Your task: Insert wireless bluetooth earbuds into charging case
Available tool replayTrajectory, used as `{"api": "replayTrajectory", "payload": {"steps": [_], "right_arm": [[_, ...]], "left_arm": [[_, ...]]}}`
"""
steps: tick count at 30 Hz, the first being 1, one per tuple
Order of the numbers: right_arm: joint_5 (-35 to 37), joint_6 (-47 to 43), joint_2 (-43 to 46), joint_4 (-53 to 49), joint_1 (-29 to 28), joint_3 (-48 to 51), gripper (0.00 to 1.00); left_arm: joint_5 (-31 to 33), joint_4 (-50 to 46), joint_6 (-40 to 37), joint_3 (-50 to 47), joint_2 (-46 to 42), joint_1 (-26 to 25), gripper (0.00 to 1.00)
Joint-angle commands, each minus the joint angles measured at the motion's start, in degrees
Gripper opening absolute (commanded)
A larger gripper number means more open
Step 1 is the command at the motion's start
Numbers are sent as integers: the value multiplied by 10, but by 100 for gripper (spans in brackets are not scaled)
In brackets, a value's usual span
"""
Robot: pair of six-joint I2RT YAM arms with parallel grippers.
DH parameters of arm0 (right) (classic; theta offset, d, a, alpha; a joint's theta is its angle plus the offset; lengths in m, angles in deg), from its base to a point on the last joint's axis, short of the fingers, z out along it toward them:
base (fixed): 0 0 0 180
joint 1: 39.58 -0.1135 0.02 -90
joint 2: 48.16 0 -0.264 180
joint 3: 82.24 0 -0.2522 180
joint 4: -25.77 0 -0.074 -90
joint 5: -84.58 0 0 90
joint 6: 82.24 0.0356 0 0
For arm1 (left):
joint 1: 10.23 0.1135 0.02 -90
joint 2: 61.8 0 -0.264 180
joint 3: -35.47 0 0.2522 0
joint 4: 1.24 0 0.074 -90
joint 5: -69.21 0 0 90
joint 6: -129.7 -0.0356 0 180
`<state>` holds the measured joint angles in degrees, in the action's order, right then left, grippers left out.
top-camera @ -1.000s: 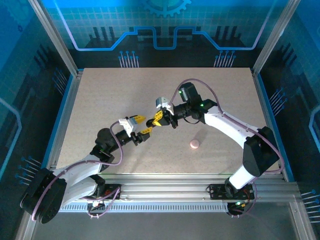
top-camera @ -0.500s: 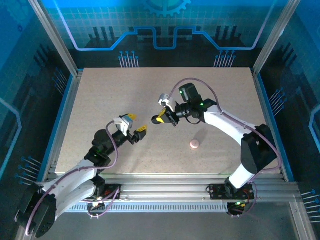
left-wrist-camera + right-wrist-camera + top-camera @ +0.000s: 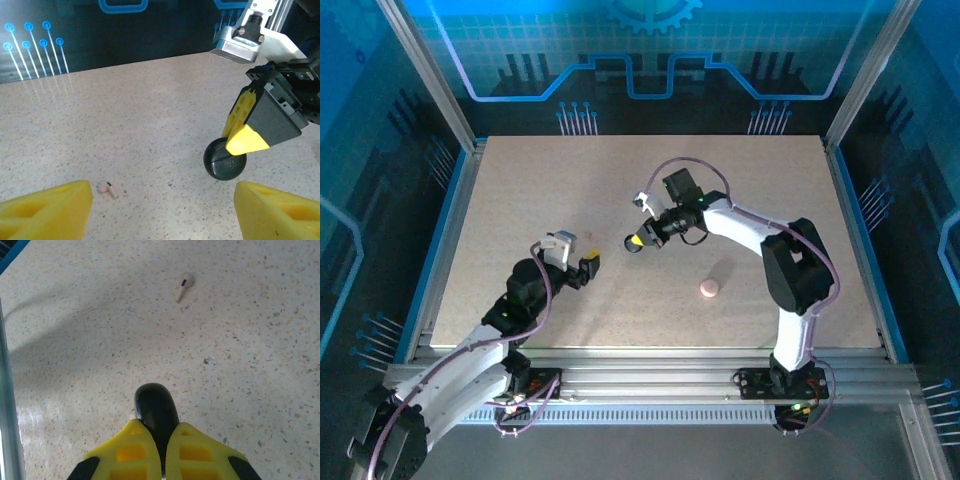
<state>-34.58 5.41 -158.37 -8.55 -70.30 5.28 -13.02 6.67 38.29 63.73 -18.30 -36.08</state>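
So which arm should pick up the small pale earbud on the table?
Left. The left fingers are open and empty, with the earbud just ahead; the right fingers grip a round black piece.

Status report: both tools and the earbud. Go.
Left tool open, empty. Right tool shut on round black puck. Pale earbud loose on table, untouched.

White links, black joints, lilac cables
The left gripper and right gripper had yellow ribbed fingers on black housings, with silver brackets just behind them.
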Motion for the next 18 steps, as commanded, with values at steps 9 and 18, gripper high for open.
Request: {"api": "replayTrajectory", "payload": {"steps": [9,18], "right_arm": [[-34,69,-104,-22,10,-71,0],[-31,71,-142,-37,21,-86,3]], "left_arm": [[19,-3,19,9,6,36,77],[1,0,29,22,32,51,76]]}}
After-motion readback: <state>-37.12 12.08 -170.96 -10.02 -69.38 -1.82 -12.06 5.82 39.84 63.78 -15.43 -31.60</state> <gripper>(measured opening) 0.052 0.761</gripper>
